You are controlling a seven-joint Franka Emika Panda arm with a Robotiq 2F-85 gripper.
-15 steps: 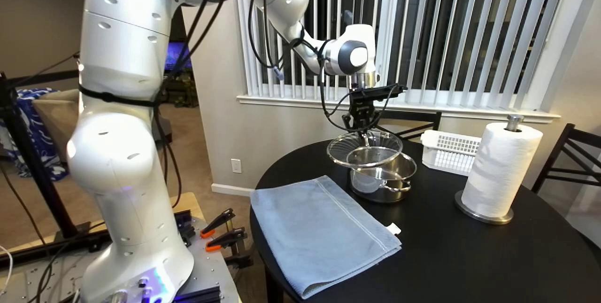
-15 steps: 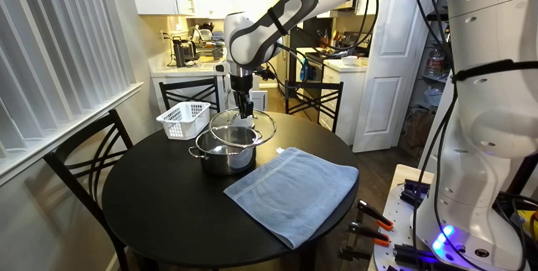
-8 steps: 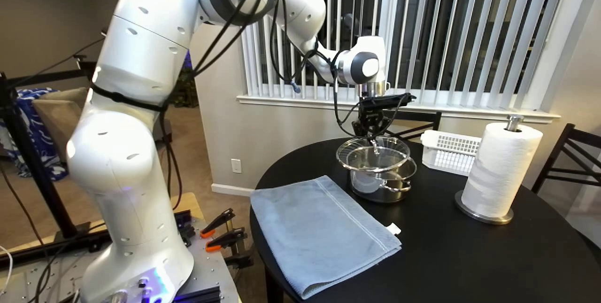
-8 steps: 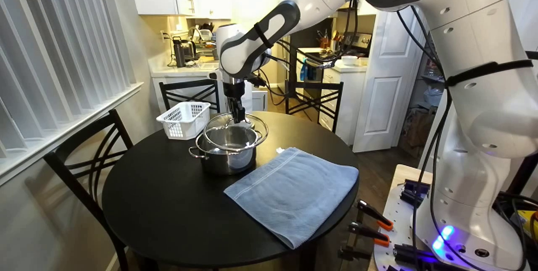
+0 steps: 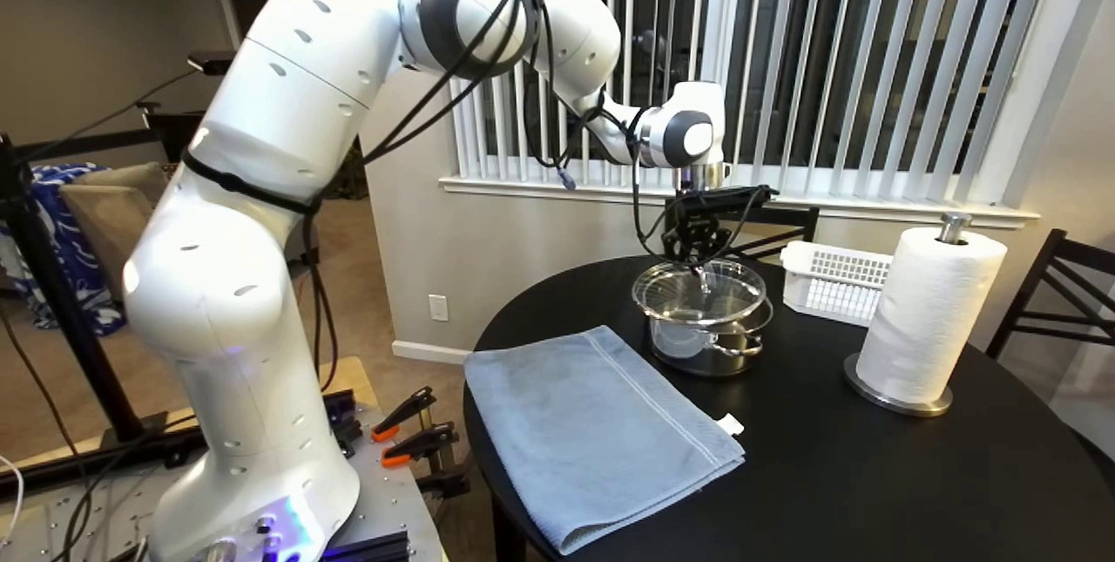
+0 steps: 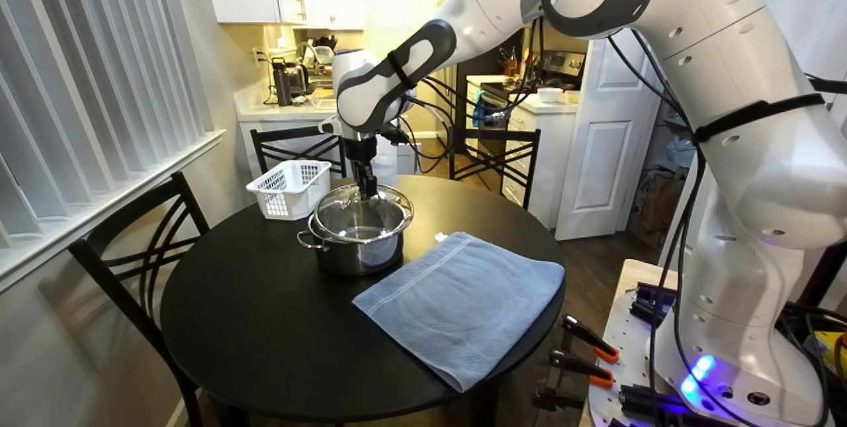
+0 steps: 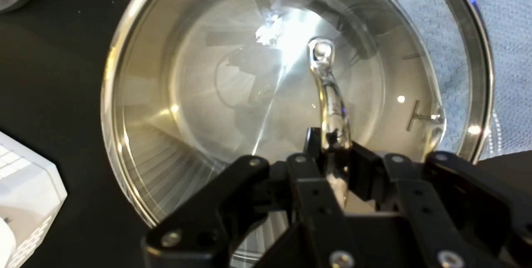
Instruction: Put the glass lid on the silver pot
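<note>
The glass lid (image 6: 390, 218) is a clear disc with a metal rim and an arched metal handle (image 7: 332, 102). My gripper (image 7: 336, 151) is shut on that handle, with one finger on each side. The gripper also shows above the lid in both exterior views (image 5: 699, 266) (image 6: 366, 190). The lid (image 5: 697, 305) hangs nearly level over the silver pot (image 5: 684, 348), shifted a little toward the blue towel. The pot (image 6: 351, 258) stands upright, with its inside seen through the glass. I cannot tell whether lid and pot rims touch.
A folded blue towel (image 5: 601, 431) lies beside the pot on the round black table (image 6: 258, 334). A white slotted basket (image 6: 288, 192) stands behind the pot. A paper towel roll (image 5: 928, 318) on a stand is in an exterior view. Black chairs (image 6: 142, 268) surround the table.
My gripper and the lid have moved down and away from the robot's base. The lid now sits lower and more nearly centred over the pot. The pot, towel and basket have not moved.
</note>
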